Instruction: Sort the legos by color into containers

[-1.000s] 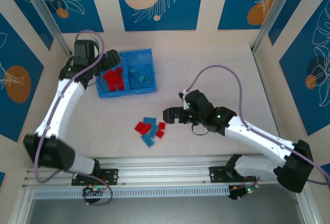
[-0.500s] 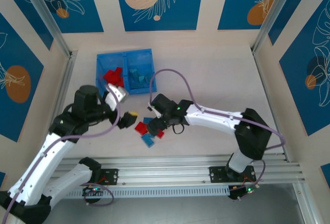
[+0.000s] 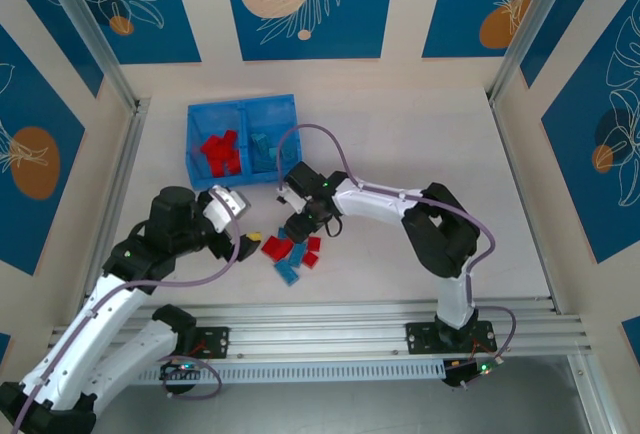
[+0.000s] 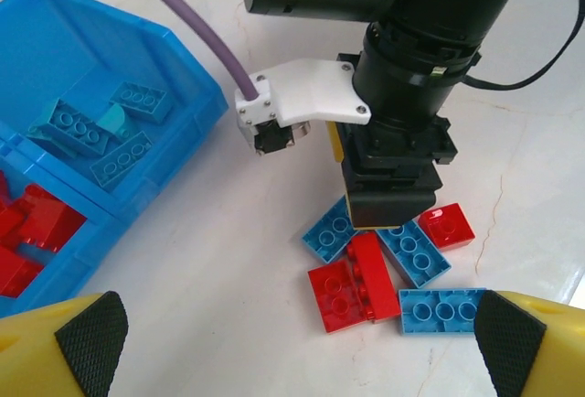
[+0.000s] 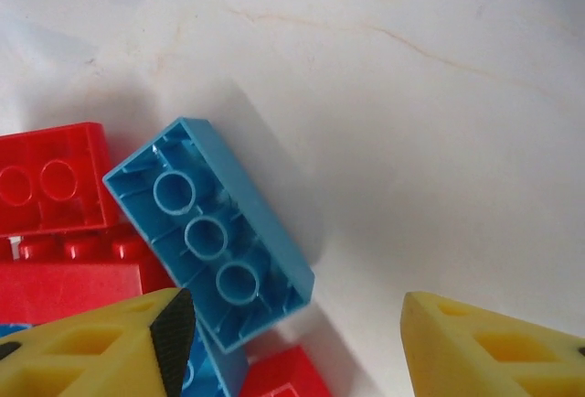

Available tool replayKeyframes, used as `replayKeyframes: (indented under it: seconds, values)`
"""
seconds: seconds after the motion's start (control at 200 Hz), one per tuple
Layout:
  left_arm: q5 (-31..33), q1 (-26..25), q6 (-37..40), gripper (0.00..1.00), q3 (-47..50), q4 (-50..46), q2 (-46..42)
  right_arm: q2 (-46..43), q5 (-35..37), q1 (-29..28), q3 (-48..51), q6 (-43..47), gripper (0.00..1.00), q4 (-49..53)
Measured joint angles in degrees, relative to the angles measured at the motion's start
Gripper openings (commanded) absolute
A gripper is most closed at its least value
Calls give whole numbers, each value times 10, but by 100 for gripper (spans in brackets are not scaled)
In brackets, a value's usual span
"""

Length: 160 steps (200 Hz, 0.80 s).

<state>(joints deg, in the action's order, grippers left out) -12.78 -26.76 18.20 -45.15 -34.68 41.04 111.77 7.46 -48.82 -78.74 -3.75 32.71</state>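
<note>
Legos: red bricks (image 3: 217, 152) in tray's (image 3: 242, 106) left compartment, teal bricks (image 3: 263, 149) in right. Mixed loose pile (image 3: 293, 254) on table (image 3: 400, 134) near tray. Right gripper (image 3: 298, 229) over pile, fingers apart, nothing clamped. Left gripper (image 3: 248, 244) beside pile, spread wide.

Noted blue tray (image 3: 240, 104) at far left of table (image 3: 420, 144): red legos (image 3: 218, 151) in left compartment, teal legos (image 3: 264, 148) in right. Found loose pile (image 3: 292, 257) of red and blue bricks nearer the arm bases. Logged right gripper (image 3: 299, 228) pointing down at pile's far edge, left gripper (image 3: 249, 244) just beside pile's left.
</note>
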Motion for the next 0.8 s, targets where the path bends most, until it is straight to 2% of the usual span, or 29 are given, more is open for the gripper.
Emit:
replayKeyframes:
  seconds: [0.075, 0.225, 0.385, 0.505, 0.585, 0.8]
  values:
    - [4, 0, 0, 100, 0, 0, 4, 16, -10, 3, -7, 5, 55, -1]
    - [12, 0, 0, 100, 1, 0, 5, 24, -21, 13, -10, -7, 41, -7]
    - [26, 0, 0, 100, 1, 2, 5, 22, 5, 37, -6, -50, 40, -27]
    - [35, 0, -1, 100, 1, 3, 5, 3, 32, 61, 20, -87, 45, -43]
    - [39, 0, -1, 100, 1, 4, 5, -16, 38, 75, 41, -99, 53, -44]
    - [42, 0, -1, 100, 1, 4, 8, -69, -5, 76, 46, -87, 67, -38]
